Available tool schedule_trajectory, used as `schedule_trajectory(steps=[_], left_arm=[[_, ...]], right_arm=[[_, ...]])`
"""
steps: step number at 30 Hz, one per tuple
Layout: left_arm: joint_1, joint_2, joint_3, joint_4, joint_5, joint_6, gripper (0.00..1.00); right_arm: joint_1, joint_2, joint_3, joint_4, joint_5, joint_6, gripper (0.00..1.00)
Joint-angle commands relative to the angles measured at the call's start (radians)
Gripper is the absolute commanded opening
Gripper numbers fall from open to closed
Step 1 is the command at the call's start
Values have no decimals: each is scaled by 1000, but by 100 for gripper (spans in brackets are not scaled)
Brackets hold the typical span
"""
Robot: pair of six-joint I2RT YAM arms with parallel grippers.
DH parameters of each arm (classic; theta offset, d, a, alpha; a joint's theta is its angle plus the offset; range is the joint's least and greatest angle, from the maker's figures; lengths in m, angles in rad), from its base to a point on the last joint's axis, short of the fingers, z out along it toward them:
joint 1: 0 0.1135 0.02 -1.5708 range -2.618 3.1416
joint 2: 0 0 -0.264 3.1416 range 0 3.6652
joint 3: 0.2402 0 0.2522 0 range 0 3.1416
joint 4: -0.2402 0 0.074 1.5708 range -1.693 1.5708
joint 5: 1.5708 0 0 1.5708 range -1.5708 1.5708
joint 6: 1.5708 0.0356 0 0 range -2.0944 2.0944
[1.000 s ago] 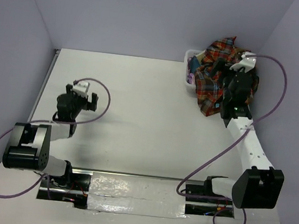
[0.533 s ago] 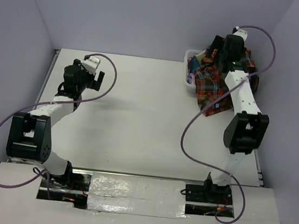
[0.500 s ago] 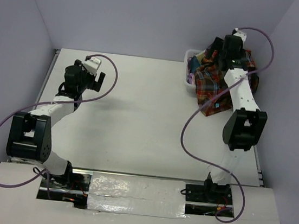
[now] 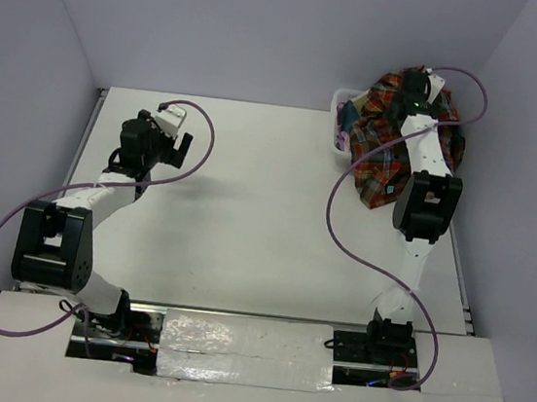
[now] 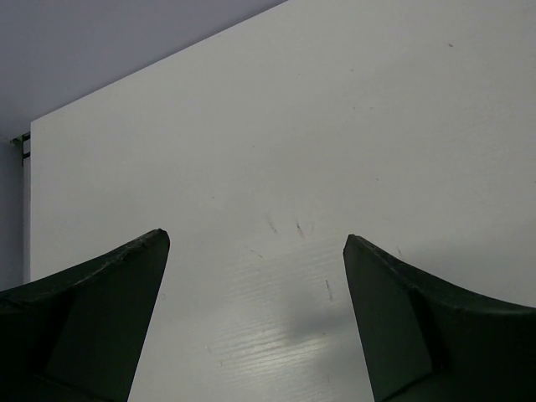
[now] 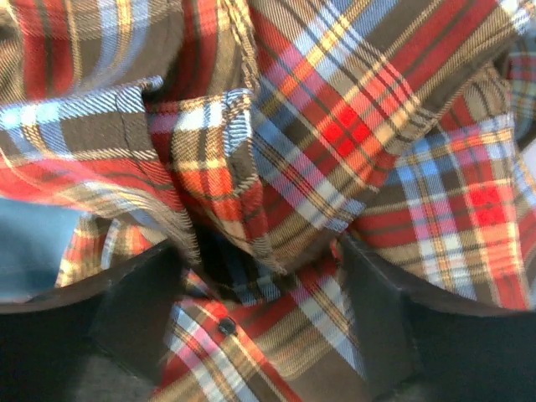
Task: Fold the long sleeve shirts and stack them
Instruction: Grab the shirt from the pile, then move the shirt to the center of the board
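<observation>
Right fingers (image 4: 417,86) wide, down on shirt (image 6: 335,126) heap; buttoned fold lies between tips (not pinched).
Advice: close on one layer only, lift slowly clear of basket (image 4: 341,100).
Left fingers (image 4: 179,143) wide, only bare table (image 5: 335,126) beneath.

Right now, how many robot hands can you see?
2. The left hand hovers over the white table, at left; the right hand is open on the red-orange plaid flannel shirts, far right.
</observation>
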Motion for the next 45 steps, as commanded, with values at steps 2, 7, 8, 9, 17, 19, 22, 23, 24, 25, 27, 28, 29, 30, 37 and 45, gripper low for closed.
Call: schedule_trajectory(steps=[2,7,8,9,17,19,22,23,24,25,27,28,29,30,37,45], left_arm=[[-7,-8,9,10,-27,8,99],[-9,-28,8,3,-47,7,99],[-9,-31,5,3,-52,4,99],[-9,-36,3,0,-55,-11,99],[-6,-68,12,-13,-70,-178,99],[-6,-99,17,-27,-120,-221,99],[6,-152,37,-70,-171,-286,99],[16,-166,40,-76,-185,-300,99],[23,-180,46,-84,-196,-318,99],[32,-206,51,-92,-206,-355,99],[82,-244,72,-134,-217,-405,99],[100,-255,87,-157,-216,-423,99],[140,-266,125,-187,-211,-438,99],[157,-274,146,-249,-197,-450,99],[206,-398,201,-345,-182,-312,99],[160,-579,98,-389,-191,-176,99]], right_arm=[[6,15,29,188,15,-58,54],[22,-45,22,217,9,-156,0],[29,-112,-4,234,12,-175,0],[37,-153,-73,255,25,-198,0],[371,-773,-545,700,153,-638,0],[466,-912,-558,728,48,-704,0],[537,-1038,-477,618,-193,-652,0],[554,-1060,-456,608,-258,-652,0],[568,-1074,-433,604,-313,-635,0],[582,-1085,-391,602,-402,-629,0],[614,-1053,-330,596,-477,-599,0],[619,-1030,-310,593,-496,-580,0],[623,-1001,-291,590,-510,-545,0],[634,-967,-270,563,-524,-522,0],[782,-366,183,276,-610,-286,0],[867,-174,143,35,-543,-92,100]])
